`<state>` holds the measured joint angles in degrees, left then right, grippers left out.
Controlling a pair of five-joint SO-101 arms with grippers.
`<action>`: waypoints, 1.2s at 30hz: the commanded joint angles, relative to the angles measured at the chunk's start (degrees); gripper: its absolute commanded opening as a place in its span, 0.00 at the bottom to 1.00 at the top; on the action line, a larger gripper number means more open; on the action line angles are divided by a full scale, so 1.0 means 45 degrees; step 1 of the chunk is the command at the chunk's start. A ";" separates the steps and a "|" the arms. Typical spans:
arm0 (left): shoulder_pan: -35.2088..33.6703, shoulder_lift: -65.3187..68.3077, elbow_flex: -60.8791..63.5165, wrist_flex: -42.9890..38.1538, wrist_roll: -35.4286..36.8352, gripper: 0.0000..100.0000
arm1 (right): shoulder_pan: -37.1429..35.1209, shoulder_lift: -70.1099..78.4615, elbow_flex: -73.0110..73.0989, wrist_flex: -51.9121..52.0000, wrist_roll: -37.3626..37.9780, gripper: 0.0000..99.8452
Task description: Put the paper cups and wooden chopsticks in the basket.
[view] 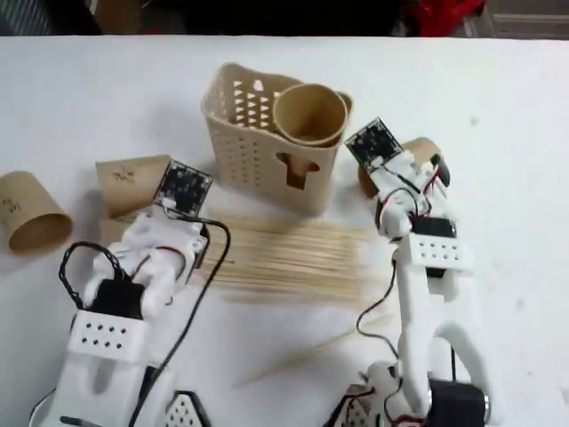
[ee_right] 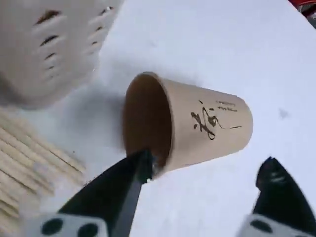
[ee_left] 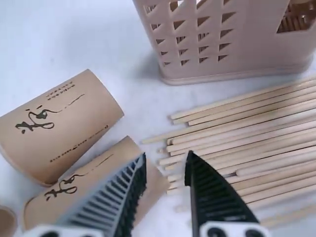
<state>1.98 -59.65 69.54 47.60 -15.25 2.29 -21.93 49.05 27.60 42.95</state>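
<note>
Right gripper (ee_right: 207, 163): spread wide, one finger at the mouth of a tipped brown paper cup (ee_right: 207, 123) beside the basket (view: 249, 169). Left gripper (ee_left: 166, 157): narrowly parted over a second cup (ee_left: 94, 172) and loose wooden chopsticks (ee_left: 247, 138). Basket: nested cups (view: 309, 114) held.

The white plastic left arm (view: 133, 267) with its black motor block stretches away from the near edge, angled slightly toward the right. A small black camera board (view: 182, 185) sits at its wrist. The left gripper (ee_left: 166, 160) points downward and forward. Its grey ribbed finger (ee_left: 113, 197) and black pointed finger (ee_left: 212, 197) are parted by a narrow gap. The white plastic right arm (view: 433, 267) reaches nearly straight ahead, and its own black camera board (view: 373, 140) sits at the far end. The right gripper (ee_right: 207, 165) is spread wide, its two black fingers (ee_right: 113, 192) well apart.
</note>
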 commanded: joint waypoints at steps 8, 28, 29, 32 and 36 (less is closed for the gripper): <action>0.0225 -0.0147 -0.0098 -0.0293 -0.0117 0.14 | 0.0733 0.1416 -0.0098 -0.2471 0.0059 0.33; 0.0186 -0.0147 -0.0098 -0.0293 -0.0117 0.14 | 0.3116 0.1924 -0.5802 0.5284 -0.3067 0.02; 0.0166 -0.0147 -0.0098 -0.0293 -0.0117 0.14 | 0.3096 0.1631 -0.6232 0.6046 -0.3302 0.02; 0.0147 -0.0147 -0.0098 -0.0293 -0.0098 0.14 | 0.3096 0.0635 -0.7404 0.7707 -0.4005 0.02; 0.0147 -0.0147 -0.0098 -0.0293 -0.0098 0.14 | 0.2784 -0.0908 -0.8869 0.9192 -0.4943 0.02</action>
<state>1.98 -59.65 69.54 47.60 -15.25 16.00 -20.00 15.65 64.79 23.69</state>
